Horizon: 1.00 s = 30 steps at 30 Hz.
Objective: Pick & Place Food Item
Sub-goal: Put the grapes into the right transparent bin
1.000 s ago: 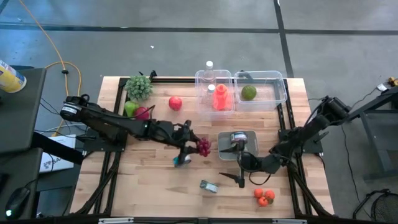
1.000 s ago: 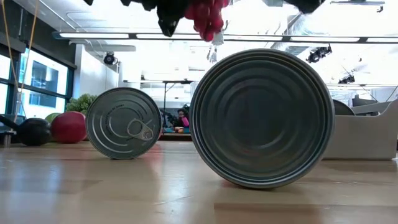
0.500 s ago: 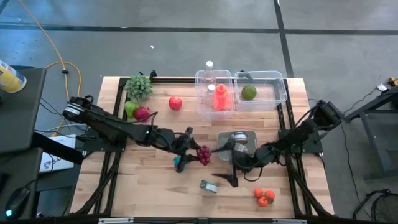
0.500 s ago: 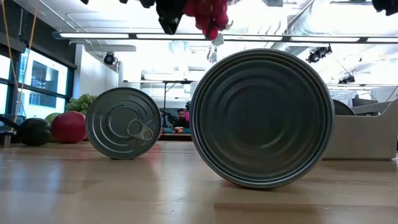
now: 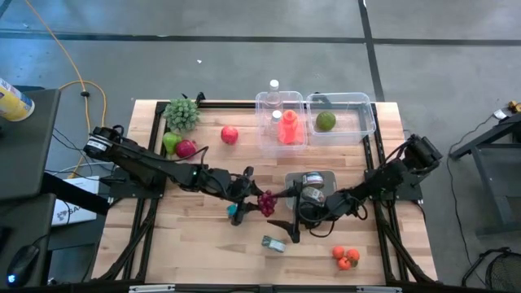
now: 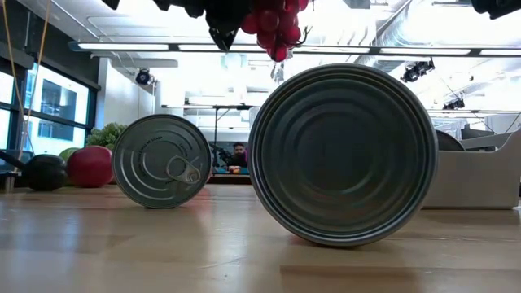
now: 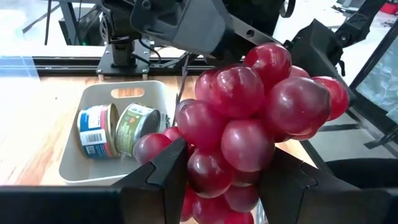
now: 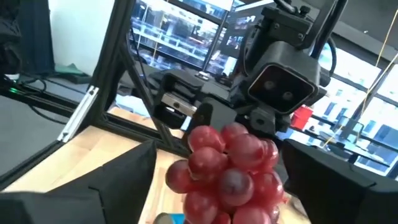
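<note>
A bunch of red grapes (image 5: 266, 202) hangs above the middle of the table, with my left gripper (image 5: 254, 198) shut on it. My right gripper (image 5: 278, 211) comes in from the table's right and stands open. In the right wrist view its two fingers stand on either side of the grapes (image 8: 230, 171), with a gap on each side. In the low view the grapes (image 6: 275, 23) hang high over the two cans. My left gripper pinches the grape bunch between its two fingers, which sit on the bunch's lower grapes (image 7: 202, 171). The fingers reach in nearly level from the table's left. The bunch is lifted clear of the table and bulges out beyond the fingertips.
A grey tray (image 5: 327, 177) with cans sits just right of the grippers. One can (image 5: 273, 242) lies near the front, tomatoes (image 5: 346, 257) at front right, a teal object (image 5: 236, 212) under the left arm. Two clear bins (image 5: 313, 118) and loose fruit (image 5: 229, 134) stand at the back.
My right gripper has moved toward the table's left, up to the grapes, and has rolled at the wrist; its fingers now flank the bunch. My left gripper keeps its hold on the grapes and has barely shifted.
</note>
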Tool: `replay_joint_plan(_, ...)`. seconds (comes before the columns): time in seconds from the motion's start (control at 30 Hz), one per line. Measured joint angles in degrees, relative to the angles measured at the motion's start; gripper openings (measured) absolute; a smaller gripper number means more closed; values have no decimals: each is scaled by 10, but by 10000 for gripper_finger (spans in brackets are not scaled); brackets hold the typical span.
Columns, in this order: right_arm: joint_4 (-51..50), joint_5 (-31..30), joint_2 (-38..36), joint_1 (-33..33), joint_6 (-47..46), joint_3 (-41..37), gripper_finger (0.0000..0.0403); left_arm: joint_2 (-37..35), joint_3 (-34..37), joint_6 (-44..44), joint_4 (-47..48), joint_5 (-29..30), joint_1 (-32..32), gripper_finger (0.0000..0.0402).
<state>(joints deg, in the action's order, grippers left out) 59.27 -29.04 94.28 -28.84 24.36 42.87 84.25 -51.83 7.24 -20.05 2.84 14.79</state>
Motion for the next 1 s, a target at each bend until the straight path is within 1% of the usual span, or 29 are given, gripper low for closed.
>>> replay_joint_plan(0.13,-9,0,0,1,-2,0,287,0,0,-4,0,0,0,155)
replay_joint_plan(0.4,-20,0,0,0,-6,0,177,0,0,-4,5,-1,0,155)
replay_joint_plan(0.57,-20,7,-1,0,-7,0,126,0,0,-5,5,-6,0,155)
replay_joint_plan(0.67,-20,8,-1,0,-7,0,109,0,0,-5,5,-13,0,155)
replay_joint_plan(0.77,-20,8,-1,0,-7,0,101,0,0,-5,5,-15,0,155)
replay_joint_plan(0.9,-20,9,-1,0,-8,0,101,0,0,-4,5,-15,0,155)
replay_joint_plan(1.0,-24,22,-1,0,-36,0,105,0,0,-3,5,-17,0,155)
